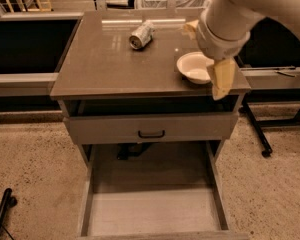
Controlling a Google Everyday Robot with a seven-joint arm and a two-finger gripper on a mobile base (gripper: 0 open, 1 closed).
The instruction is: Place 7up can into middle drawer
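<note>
The 7up can [141, 34] lies on its side at the back middle of the brown cabinet top [105, 64], its shiny end facing front left. The middle drawer [152, 211] is pulled out at the bottom of the view, with a pale bare floor and thin grey walls. My gripper [219, 75] hangs from the big white arm [235, 9] over the right front corner of the cabinet top. It is beside the cream bowl [194, 66] and well to the right of the can. It holds nothing that I can see.
The upper drawer front with a black handle [151, 133] is closed above the open drawer. A black-legged stand [262, 134] is to the right. A long dark bench [25, 44] is to the left. The floor is speckled beige.
</note>
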